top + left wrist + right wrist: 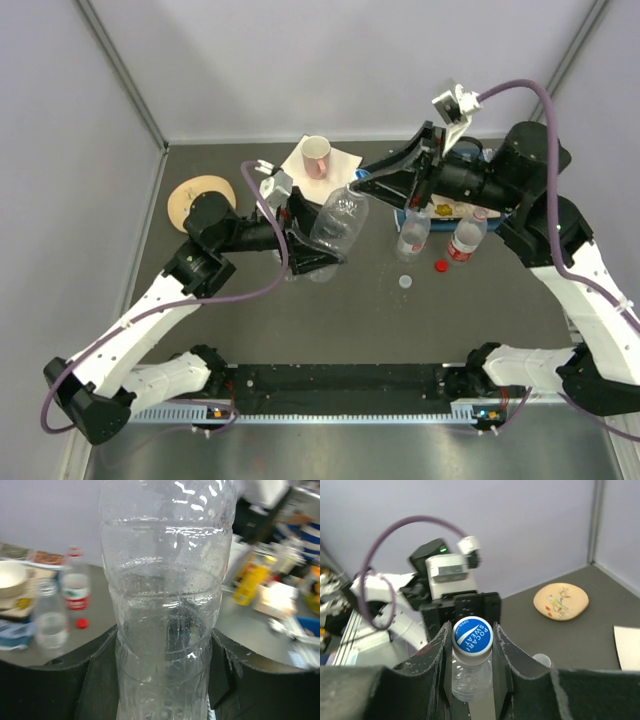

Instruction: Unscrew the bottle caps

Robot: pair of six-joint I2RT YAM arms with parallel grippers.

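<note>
Your right gripper point(472, 630) is clamped tight on the blue Pocari Sweat cap point(472, 636), squarely between its fingers; your left gripper point(165, 685) grips the clear bottle point(165, 580) mid-body, tilted above the table point(300, 330)

You are working in a robotics lab test cell, not a home. Your dark grey table point(300, 330) is boxed in by plain pale panels point(340, 60) on aluminium posts point(125, 70). The left arm point(150, 310) and right arm point(590, 270) are bolted to a black rail point(340, 385) at its near edge, trailing purple cables point(515, 85). Bottles point(412, 238), a mug point(316, 155) and a painted disc point(190, 195) stand as loose props. In the left wrist view, a blurred surface point(250, 630) is crowded with boxes and containers.
</note>
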